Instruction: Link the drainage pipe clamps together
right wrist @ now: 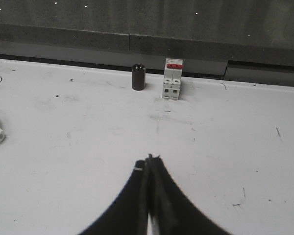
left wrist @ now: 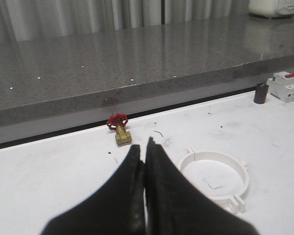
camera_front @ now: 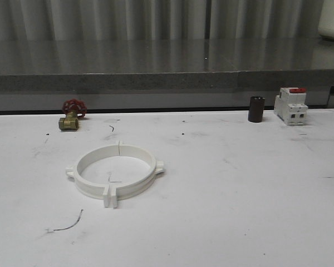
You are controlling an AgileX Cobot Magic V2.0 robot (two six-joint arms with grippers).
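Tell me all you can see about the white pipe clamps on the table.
The drainage pipe clamps are two white, plastic-looking half-rings lying flat on the white table, joined into one wide ring. Flat end tabs meet at the near and far seams; a small ear sticks out on each side. Nothing else touches them; both grippers are away.

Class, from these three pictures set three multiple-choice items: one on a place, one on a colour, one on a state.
1. The brass valve with red handwheel stands:
A. at the table's far left
B. inside the ring
C. beside the breaker

2. The switch on the white circuit breaker is:
A. blue
B. red
C. green

3. The two white plastic half-ring clamps lie:
A. stacked
B. far apart
C. together as a ring

Answers:
1 A, it stands near the counter edge.
2 B, its top is red.
3 C, their end tabs meet.
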